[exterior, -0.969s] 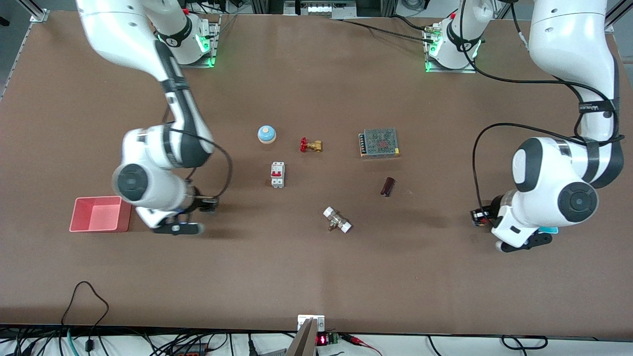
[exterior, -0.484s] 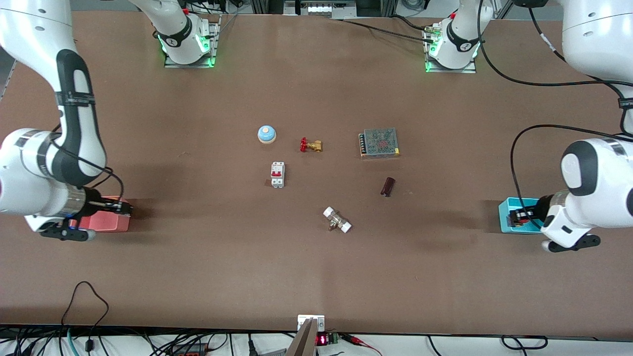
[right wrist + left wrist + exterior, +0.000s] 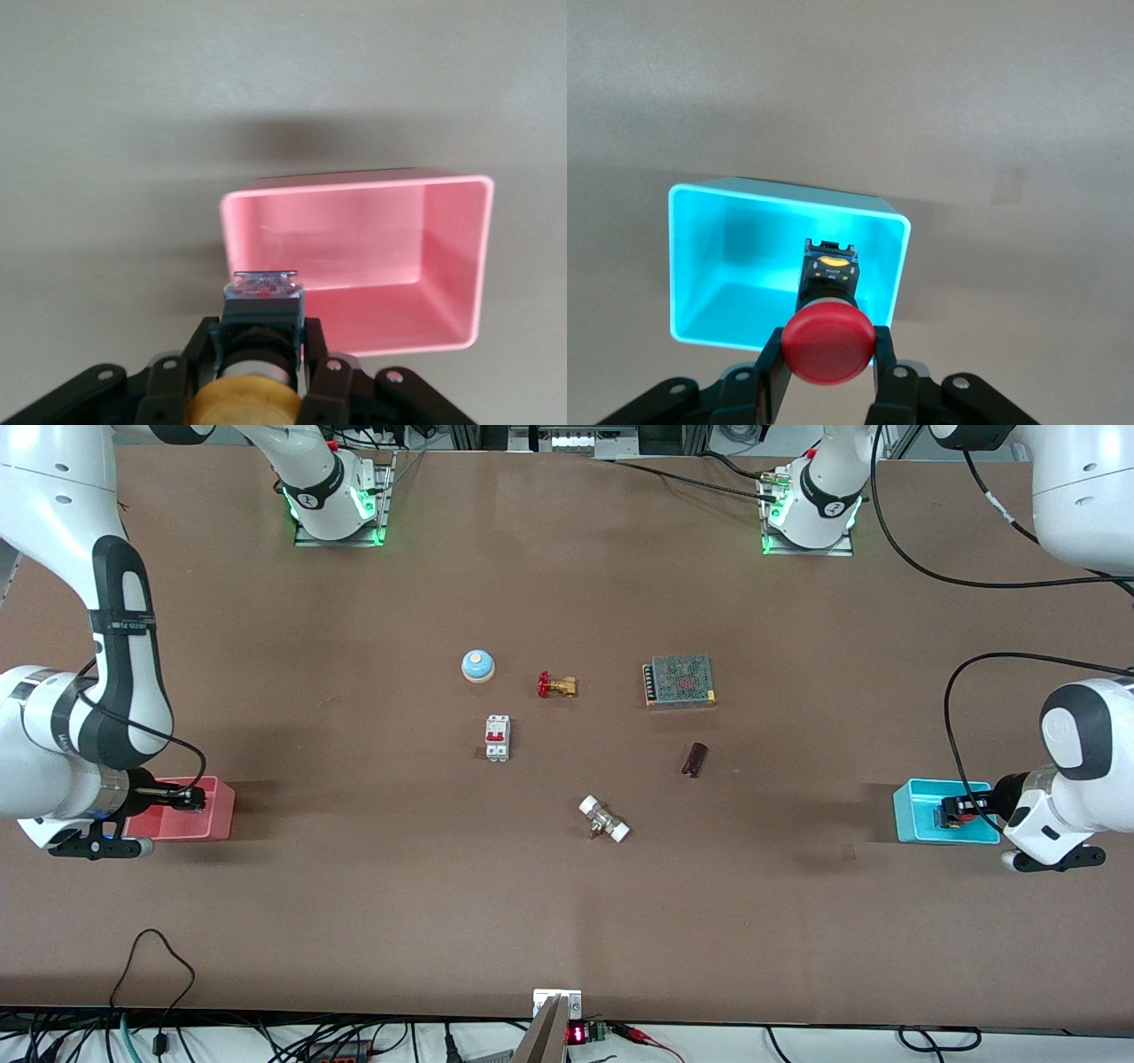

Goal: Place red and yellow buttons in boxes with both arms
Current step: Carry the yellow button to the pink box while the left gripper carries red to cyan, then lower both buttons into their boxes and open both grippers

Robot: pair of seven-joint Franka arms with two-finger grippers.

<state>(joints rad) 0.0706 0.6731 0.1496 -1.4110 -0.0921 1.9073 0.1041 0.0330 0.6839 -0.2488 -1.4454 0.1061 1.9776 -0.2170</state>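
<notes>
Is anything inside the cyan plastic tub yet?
The cyan plastic tub looks empty; the red-capped push button, held by the left gripper above it, covers part of its floor.

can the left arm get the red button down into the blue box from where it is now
Probably yes. The left gripper is shut on the red button and hangs over the open blue box, whose inside looks bare, so nothing blocks a straight drop or lowering.

the right tool (image 3: 260,354) grips the yellow button (image 3: 257,354) between its two fingers (image 3: 202,352), black base pointing outward. the button hangs over the rim of the pink box (image 3: 452,266), which sits open on the counter (image 3: 266,88).
</notes>
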